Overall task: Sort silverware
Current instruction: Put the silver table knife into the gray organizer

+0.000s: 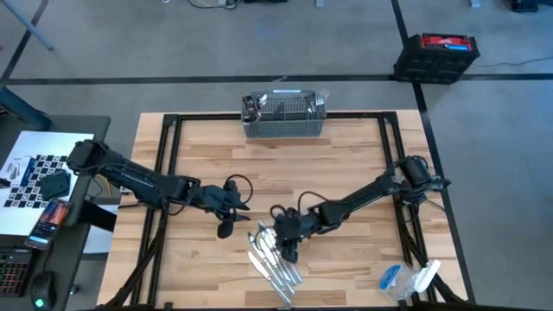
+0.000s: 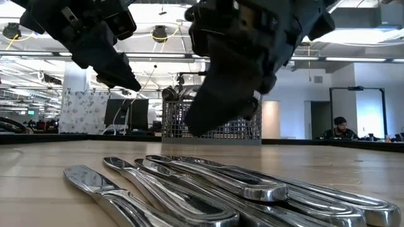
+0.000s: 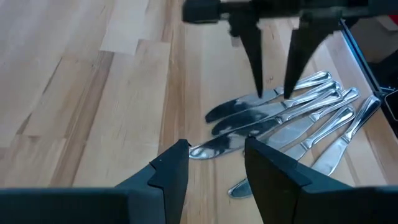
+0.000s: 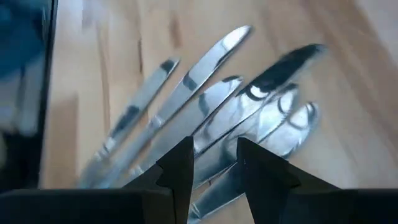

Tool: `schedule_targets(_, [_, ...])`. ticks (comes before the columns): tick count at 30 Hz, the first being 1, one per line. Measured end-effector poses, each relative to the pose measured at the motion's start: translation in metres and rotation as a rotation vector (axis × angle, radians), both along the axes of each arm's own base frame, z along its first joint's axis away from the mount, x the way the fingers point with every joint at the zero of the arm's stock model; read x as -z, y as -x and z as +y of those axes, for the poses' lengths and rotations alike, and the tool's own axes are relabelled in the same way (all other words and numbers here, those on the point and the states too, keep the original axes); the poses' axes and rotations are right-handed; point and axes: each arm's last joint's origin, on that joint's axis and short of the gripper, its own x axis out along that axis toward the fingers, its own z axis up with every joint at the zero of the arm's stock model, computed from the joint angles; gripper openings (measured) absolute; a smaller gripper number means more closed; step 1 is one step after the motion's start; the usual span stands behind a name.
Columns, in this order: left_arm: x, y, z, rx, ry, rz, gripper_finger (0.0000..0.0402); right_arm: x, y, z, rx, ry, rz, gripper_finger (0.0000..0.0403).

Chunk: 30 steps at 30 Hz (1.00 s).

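Several shiny knives (image 4: 186, 99) are seen lying side by side on the light wooden desk (image 4: 348, 124), spread out a bit like a fan, with their rounded blade tips pointing away. The right gripper (image 4: 214, 163) is seen just above them, and its two dark fingers (image 4: 180, 171) are held a little apart with nothing gripped between them. A dark strip (image 4: 25, 93) is seen along one edge of the desk, but it is too blurred to be told.
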Motion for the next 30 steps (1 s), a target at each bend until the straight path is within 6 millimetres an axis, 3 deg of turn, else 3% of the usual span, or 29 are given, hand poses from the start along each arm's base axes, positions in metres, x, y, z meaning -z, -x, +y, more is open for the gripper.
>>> schedule_targets(4, [0.001, 0.000, 0.000, -0.003, 0.002, 0.008, 0.0137, 0.014, 0.005, 0.004, -0.068, 0.083, 0.050, 0.0096])
schedule_targets(12, [0.001, 0.001, 0.000, -0.012, -0.001, 0.013, 0.0137, 0.016, 0.009, -0.001, -0.087, 0.210, 0.095, 0.0064])
schedule_targets(22, [0.000, 0.000, 0.001, -0.023, -0.010, -0.005, 0.0137, 0.025, 0.019, -0.028, -0.031, 0.339, 0.259, 0.0058])
schedule_targets(27, [-0.001, -0.001, 0.002, -0.030, -0.074, -0.019, 0.0137, 0.004, 0.025, -0.045, 0.005, 0.336, 0.273, 0.0058])
schedule_targets(30, [-0.004, -0.003, 0.002, 0.000, -0.124, -0.060, 0.0137, -0.027, 0.032, -0.055, 0.085, 0.280, 0.239, 0.0058])
